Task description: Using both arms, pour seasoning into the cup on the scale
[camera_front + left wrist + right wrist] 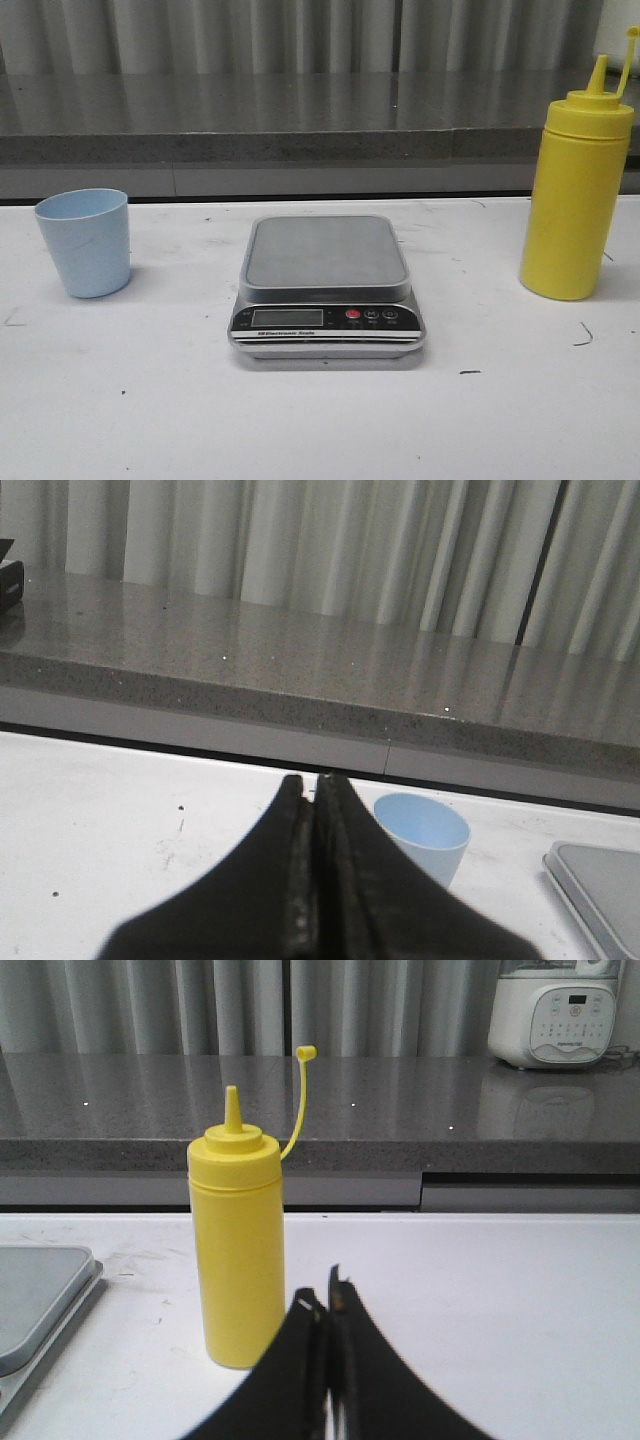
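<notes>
I see the pale blue cup upright near the left edge of the white desk, mouth up; from the left wrist view its inside looks bare, though I cannot see the bottom. The yellow seasoning bottle stands upright near the right edge, its nozzle uncapped and the tethered tip cap dangling up on its thin strap. I cannot tell how full it is, since the plastic is opaque.

Between them, at the desk's middle, sits the silver scale with nothing on its grey platform; its display and red button face me.

The desk shows scuffs and small dark marks. Behind it runs a speckled grey stone ledge with pale curtains above, and a white appliance rests on the ledge at the far right.

My left gripper has its fingers pressed together, holding nothing, with the cup just beyond and to one side. My right gripper is likewise closed and empty, the bottle standing just beside its tips, not touching.
</notes>
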Controlling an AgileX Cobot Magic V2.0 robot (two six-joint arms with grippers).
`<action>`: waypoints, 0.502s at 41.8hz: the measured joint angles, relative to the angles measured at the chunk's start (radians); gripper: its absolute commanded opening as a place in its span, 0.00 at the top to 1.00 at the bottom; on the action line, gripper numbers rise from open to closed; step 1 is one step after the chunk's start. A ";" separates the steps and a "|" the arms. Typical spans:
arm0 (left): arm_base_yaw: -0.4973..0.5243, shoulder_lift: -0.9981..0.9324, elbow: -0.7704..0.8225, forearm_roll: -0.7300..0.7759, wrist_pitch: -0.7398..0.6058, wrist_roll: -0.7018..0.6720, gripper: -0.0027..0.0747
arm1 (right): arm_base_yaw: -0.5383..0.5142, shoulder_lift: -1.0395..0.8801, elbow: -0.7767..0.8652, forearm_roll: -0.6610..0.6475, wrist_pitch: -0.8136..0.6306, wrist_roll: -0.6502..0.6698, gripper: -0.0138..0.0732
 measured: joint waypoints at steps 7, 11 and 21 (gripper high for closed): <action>0.000 0.000 -0.184 0.002 0.083 0.000 0.99 | 0.000 0.005 -0.180 -0.053 0.115 0.000 0.98; 0.000 0.030 -0.314 0.009 0.171 0.000 0.99 | 0.000 0.056 -0.308 -0.076 0.201 0.000 0.98; 0.000 0.240 -0.561 0.031 0.416 0.000 0.99 | 0.000 0.303 -0.560 -0.081 0.452 0.000 0.98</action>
